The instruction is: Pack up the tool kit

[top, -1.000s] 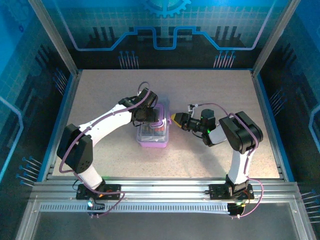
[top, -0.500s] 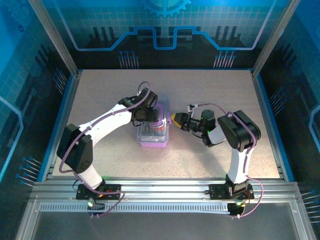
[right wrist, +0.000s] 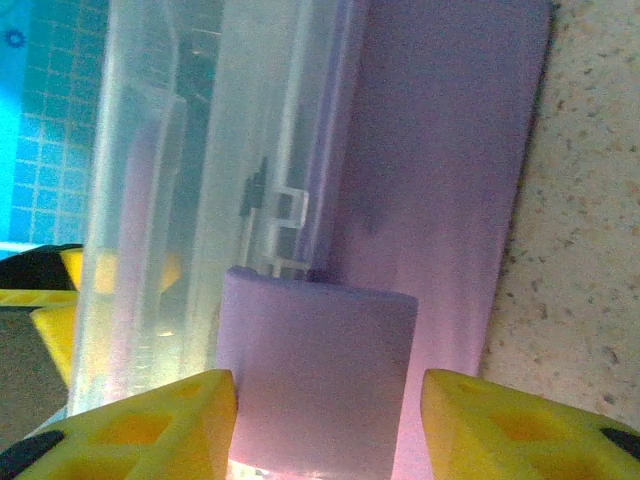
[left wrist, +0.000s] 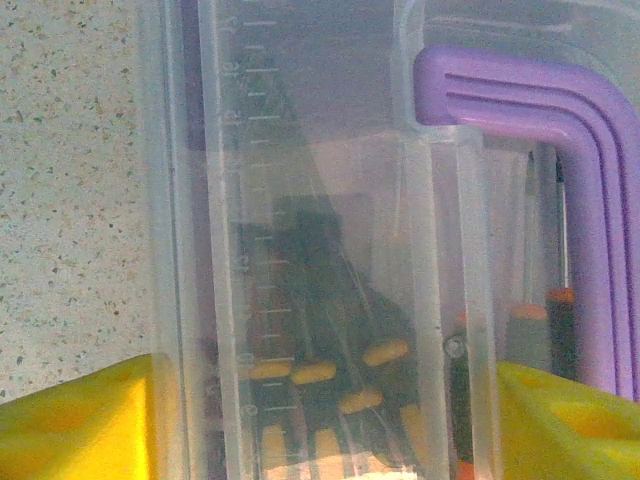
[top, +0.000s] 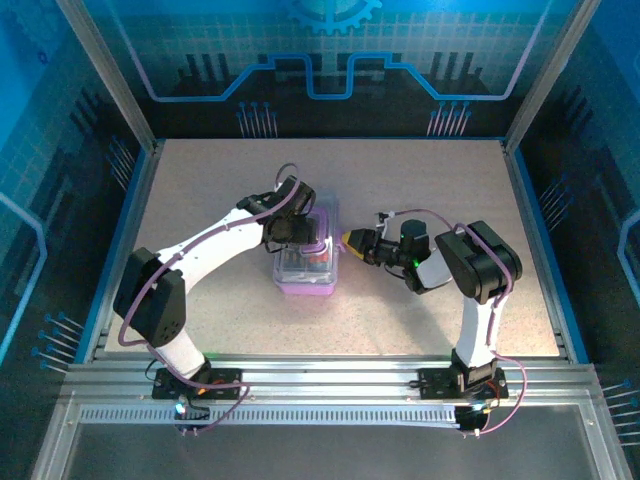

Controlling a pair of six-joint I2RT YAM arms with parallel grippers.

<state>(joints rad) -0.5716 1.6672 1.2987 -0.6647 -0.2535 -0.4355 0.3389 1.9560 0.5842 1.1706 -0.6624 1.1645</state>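
The tool kit (top: 305,275), a purple-based case with a clear lid, lies mid-table. My left gripper (top: 300,238) reaches down over its far end. In the left wrist view the left gripper (left wrist: 320,378) has a yellow finger pressed against each side of the clear lid (left wrist: 300,150), beside the purple handle (left wrist: 590,150). Orange-and-black screwdrivers (left wrist: 385,352) lie inside. My right gripper (top: 349,240) meets the case's right side. In the right wrist view the right gripper (right wrist: 330,385) stands open. Its fingers closely bracket the purple latch (right wrist: 315,340). The left finger touches it and a thin gap shows at the right one.
The speckled table (top: 420,180) stretches bare around the case. Metal frame posts and blue walls bound it at the back and sides. An aluminium rail (top: 320,385) runs along the near edge by the arm bases.
The right wrist has shifted very slightly at the case's side. The left arm and the case have not moved.
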